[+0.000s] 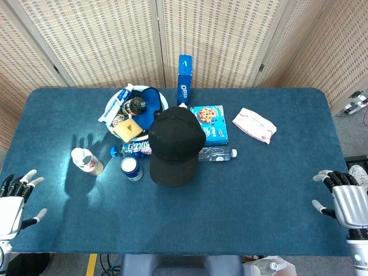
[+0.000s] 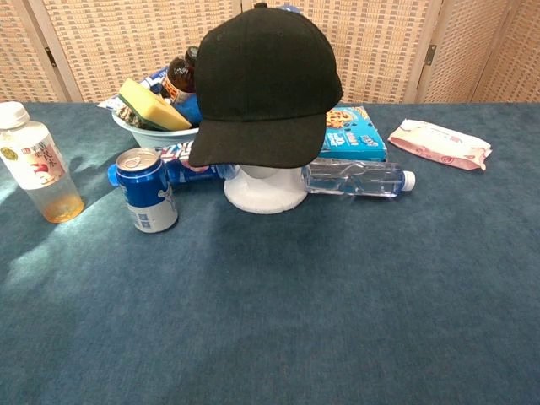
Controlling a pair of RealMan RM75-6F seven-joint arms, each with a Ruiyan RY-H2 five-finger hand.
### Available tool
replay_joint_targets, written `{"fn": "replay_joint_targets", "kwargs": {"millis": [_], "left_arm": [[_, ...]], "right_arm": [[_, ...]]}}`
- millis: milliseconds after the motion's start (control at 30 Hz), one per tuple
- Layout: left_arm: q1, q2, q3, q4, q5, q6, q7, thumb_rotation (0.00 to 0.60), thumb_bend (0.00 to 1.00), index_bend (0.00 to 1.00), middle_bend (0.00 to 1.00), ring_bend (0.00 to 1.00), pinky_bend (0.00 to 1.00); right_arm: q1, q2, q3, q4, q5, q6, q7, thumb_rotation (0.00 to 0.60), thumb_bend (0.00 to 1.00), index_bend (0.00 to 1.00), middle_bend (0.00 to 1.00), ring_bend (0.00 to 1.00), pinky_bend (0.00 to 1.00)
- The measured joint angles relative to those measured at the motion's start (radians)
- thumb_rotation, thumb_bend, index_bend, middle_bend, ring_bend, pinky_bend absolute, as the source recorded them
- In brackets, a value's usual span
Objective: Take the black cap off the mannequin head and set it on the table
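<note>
A black cap [image 1: 174,144] [image 2: 266,84] sits on a white mannequin head [image 2: 265,190] at the table's middle, brim toward me; only the head's base shows under it. My left hand [image 1: 17,198] hovers at the table's near left edge, fingers spread and holding nothing. At the near right edge my right hand [image 1: 345,198] is likewise spread and holds nothing. Both hands are far from the cap. Neither hand appears in the chest view.
Left of the cap stand a blue can [image 2: 147,190] and a juice bottle [image 2: 38,164]. A white bowl [image 2: 156,131] of items sits behind. A clear bottle [image 2: 359,178], cookie box and pink packet [image 2: 440,143] lie right; an Oreo box stands behind the cap.
</note>
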Motion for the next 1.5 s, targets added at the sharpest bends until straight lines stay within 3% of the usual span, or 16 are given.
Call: {"fn": "replay_joint_targets", "kwargs": {"millis": [667,1133,1500], "left_arm": [[0.001,0.012,0.006,-0.027,0.023,0.001,0.011,0.600,0.17,0.24,0.11,0.13,0.02],[0.008,0.034,0.014,-0.073,0.030,0.004,0.041,0.600,0.17,0.24,0.11,0.13,0.02],[0.007,0.039,0.013,-0.087,0.033,0.000,0.062,0.600,0.17,0.24,0.11,0.13,0.02]], "right_arm": [[0.043,-0.006,-0.009,0.010,-0.084,-0.030,0.023,0.600,0.04,0.39,0.34,0.26,0.30],[0.227,-0.037,0.002,-0.026,-0.229,-0.191,-0.004,0.600,0.04,0.39,0.34,0.26,0.30],[0.379,-0.184,0.041,0.038,-0.327,-0.252,-0.043,0.600,0.00,0.42,0.34,0.25,0.30]]}}
